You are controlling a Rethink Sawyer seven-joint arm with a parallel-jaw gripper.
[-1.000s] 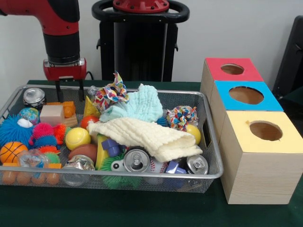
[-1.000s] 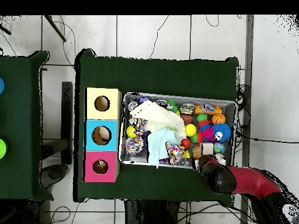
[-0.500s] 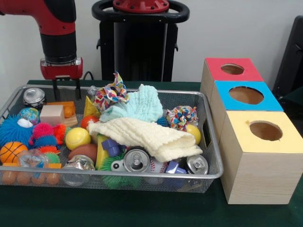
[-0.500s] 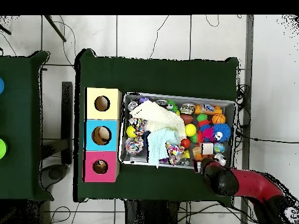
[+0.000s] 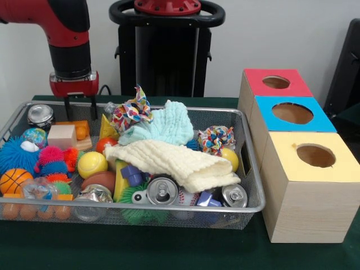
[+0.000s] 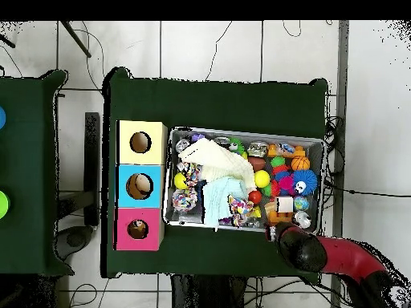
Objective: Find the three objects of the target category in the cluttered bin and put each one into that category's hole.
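Observation:
The wire mesh bin (image 5: 169,209) is packed with toys. In it are silver cans (image 5: 161,191), a yellow ball (image 5: 92,164), a wooden cube (image 5: 62,136), an orange block (image 5: 76,128), spiky balls and two cloths. My gripper (image 5: 79,108) hangs over the bin's far left corner, just above the orange block. It is open and holds nothing. From overhead, the gripper (image 6: 285,232) sits at the bin's (image 6: 245,130) lower right edge. Three boxes with round holes stand beside the bin: red (image 5: 275,82), blue (image 5: 292,113) and yellow (image 5: 315,156).
A cream cloth (image 5: 180,163) and a light blue cloth (image 5: 163,126) cover the bin's middle and hide what lies under them. Overhead, the boxes (image 6: 139,186) line the bin's left side. A second green table (image 6: 24,168) stands at the left.
The gripper has shifted a little, still over the bin's contents, with nothing in it. Overhead, the arm has drawn back toward the bin's edge.

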